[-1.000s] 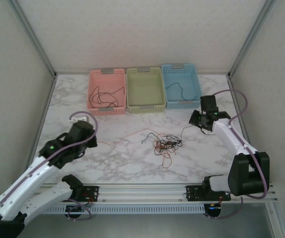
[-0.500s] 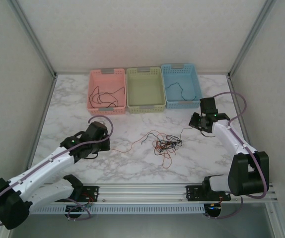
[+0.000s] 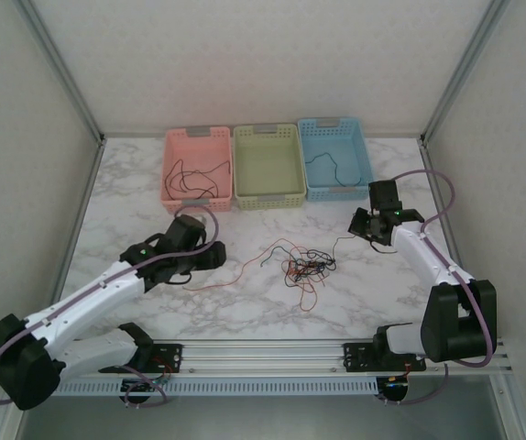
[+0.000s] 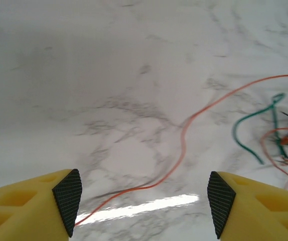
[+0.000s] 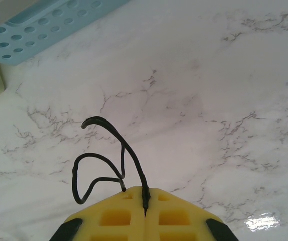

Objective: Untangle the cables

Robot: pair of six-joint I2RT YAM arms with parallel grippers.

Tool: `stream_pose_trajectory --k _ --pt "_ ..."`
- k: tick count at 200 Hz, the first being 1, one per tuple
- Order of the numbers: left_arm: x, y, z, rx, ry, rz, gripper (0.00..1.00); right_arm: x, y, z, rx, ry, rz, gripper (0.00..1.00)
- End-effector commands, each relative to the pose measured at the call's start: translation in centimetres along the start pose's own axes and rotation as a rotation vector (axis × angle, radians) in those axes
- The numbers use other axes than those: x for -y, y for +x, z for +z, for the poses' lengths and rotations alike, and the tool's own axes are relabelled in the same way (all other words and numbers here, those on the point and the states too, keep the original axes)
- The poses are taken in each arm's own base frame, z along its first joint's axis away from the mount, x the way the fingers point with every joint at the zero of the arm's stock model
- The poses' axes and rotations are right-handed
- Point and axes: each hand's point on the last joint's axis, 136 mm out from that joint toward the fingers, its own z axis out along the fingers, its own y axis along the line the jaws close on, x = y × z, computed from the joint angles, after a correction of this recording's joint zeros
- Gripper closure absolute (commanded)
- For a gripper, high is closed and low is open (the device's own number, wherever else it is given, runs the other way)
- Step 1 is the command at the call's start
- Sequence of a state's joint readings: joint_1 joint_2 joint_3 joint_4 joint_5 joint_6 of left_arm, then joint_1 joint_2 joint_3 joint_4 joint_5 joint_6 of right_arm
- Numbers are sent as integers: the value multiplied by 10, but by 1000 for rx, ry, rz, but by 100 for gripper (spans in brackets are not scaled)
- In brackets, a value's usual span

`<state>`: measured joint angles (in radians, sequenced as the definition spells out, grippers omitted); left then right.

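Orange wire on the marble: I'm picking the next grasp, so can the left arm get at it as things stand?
Probably yes. The left gripper is open, and the orange wire runs across the bare table right in front of its fingers, with nothing in the way.

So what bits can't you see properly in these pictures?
- Top view: the cable tangle is too small to tell which wire lies over which.
- Left wrist view: the orange wire goes behind the left finger, so its end is hidden. The green wire is blurred, and the right edge cuts it.
- Right wrist view: the black cable goes into the shut right gripper, which hides the rest.
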<state>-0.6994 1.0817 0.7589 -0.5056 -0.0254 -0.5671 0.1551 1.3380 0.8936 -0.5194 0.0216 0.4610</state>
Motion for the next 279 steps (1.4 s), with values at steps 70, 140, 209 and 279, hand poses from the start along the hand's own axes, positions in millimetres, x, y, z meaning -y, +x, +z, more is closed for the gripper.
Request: stream_pose_trajectory --k 70,140,209,279 --pt "111 21 94 -150 66 298 33 -2 7 0 -26 -13 -15 100" --pt "100 47 118 -236 -11 324 45 -2 8 1 -29 -12 -16 100" --pt "94 49 119 -231 -58 336 90 0 7 1 -26 -1 -22 100" --pt "61 -12 21 -14 -194 375 100 15 7 2 -18 83 -42 100"
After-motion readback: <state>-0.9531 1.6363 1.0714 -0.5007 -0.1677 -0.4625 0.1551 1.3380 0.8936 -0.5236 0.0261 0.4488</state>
